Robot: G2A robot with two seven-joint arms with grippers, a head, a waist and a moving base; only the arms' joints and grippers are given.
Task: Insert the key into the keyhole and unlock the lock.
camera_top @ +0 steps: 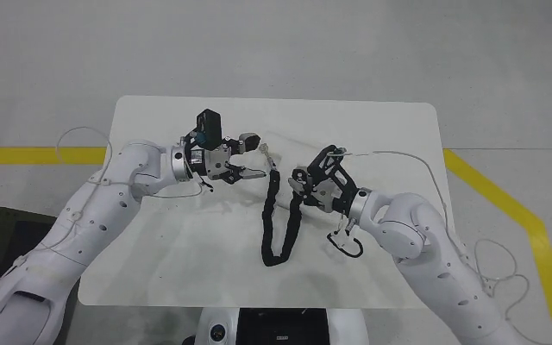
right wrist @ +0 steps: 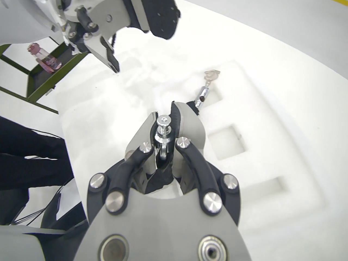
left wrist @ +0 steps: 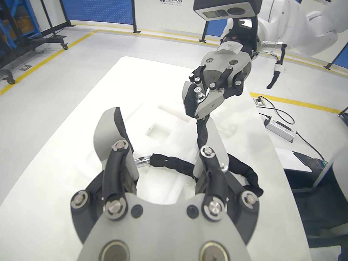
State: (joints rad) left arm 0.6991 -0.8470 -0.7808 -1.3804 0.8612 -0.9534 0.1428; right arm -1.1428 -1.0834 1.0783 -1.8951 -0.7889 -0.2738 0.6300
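Note:
A black fabric-sleeved chain lock (camera_top: 278, 226) lies looped on the white table (camera_top: 155, 267). My right gripper (camera_top: 298, 185) (right wrist: 164, 122) (left wrist: 200, 99) is shut on its metal pin end (right wrist: 163, 134), held well above the table. The other end is a metal cylinder (right wrist: 202, 94) (left wrist: 142, 161) with the key (right wrist: 212, 74) (camera_top: 268, 151) stuck in it, resting on the foam. My left gripper (camera_top: 256, 173) (left wrist: 163, 129) (right wrist: 137, 37) hovers open well above and to the left of that cylinder end, touching nothing.
A white foam inlay with rectangular recesses (right wrist: 231, 142) (left wrist: 159, 134) covers the table's middle. Cables and a black hook (camera_top: 345, 246) hang off the right arm. A power brick (left wrist: 280, 130) lies on the floor beyond the table's edge.

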